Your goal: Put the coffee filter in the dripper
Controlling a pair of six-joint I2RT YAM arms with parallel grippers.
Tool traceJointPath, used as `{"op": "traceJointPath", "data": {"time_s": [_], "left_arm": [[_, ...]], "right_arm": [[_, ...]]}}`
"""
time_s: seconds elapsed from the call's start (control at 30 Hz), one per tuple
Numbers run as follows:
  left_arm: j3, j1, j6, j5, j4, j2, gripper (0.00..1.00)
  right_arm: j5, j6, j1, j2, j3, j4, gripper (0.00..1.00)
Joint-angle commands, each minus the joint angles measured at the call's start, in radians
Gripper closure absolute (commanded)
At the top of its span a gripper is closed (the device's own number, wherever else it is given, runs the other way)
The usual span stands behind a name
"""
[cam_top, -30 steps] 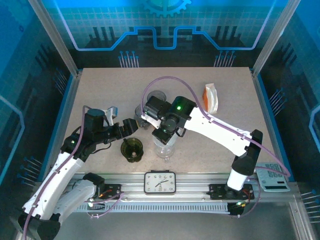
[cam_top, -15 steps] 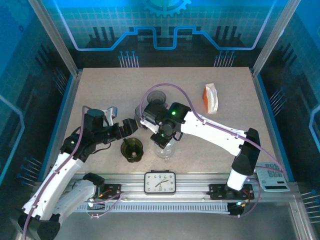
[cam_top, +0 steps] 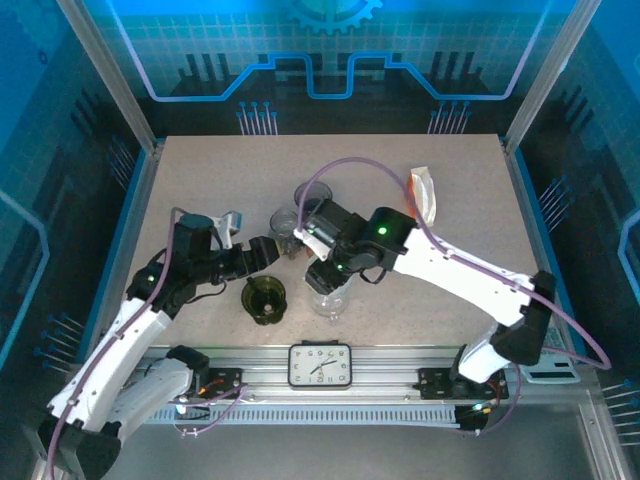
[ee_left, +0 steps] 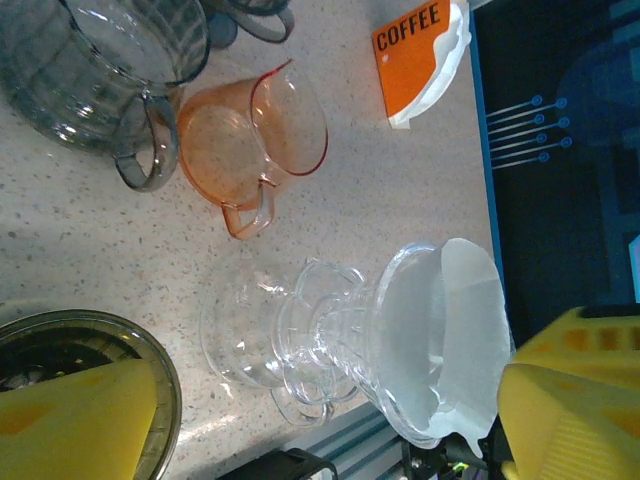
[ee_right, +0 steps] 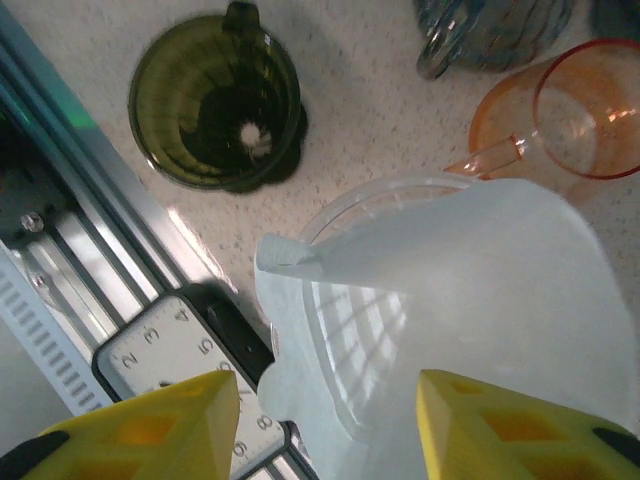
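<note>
Though askew, filter (ee_left: pixel 475 320) inside clear dripper (ee_left: pixel 320 340)

This is a robotics lab test cell: a speckled table (cam_top: pixel 200 180) stands fenced by aluminium posts (cam_top: pixel 105 75) and blue printed panels (cam_top: pixel 400 40) with a gear emblem (cam_top: pixel 330 10). A white left arm (cam_top: pixel 110 350) and right arm (cam_top: pixel 460 275) rise from a metal rail (cam_top: pixel 390 372) at its near edge, where an analog clock (cam_top: pixel 320 364) sits.

The white paper coffee filter (ee_left: pixel 472 305) sits opened as a cone inside the clear ribbed glass dripper (ee_left: pixel 290 335), its upper edge standing above the rim. The dripper stands upright on a clear glass carafe.
</note>
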Motion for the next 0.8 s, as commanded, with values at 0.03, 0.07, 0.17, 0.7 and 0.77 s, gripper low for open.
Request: {"op": "traceJointPath", "data": {"time_s": [0.03,0.07,0.17,0.7,0.77], "left_arm": [[0.069,-0.082,0.012,0.027,0.048,0.047,0.14],[0.078,-0.11,0.019,0.016,0.051,0.063,0.15],[0.097,-0.191,0.04,-0.008,0.062,0.114,0.2],[0.081,-0.271,0.054,-0.034,0.121,0.21,0.51],[0.077,-0.27,0.051,-0.034,0.122,0.213,0.53]], "right_arm": [[0.031,0.069,-0.068,-0.11,-0.091,0.079,0.48],[0.032,0.082,-0.084,-0.126,-0.112,0.087,0.48],[0.048,0.118,-0.127,-0.158,-0.164,0.098,0.48],[0.023,0.166,-0.179,-0.19,-0.285,0.172,0.58],[0.012,0.166,-0.178,-0.19,-0.286,0.181,0.6]]}}
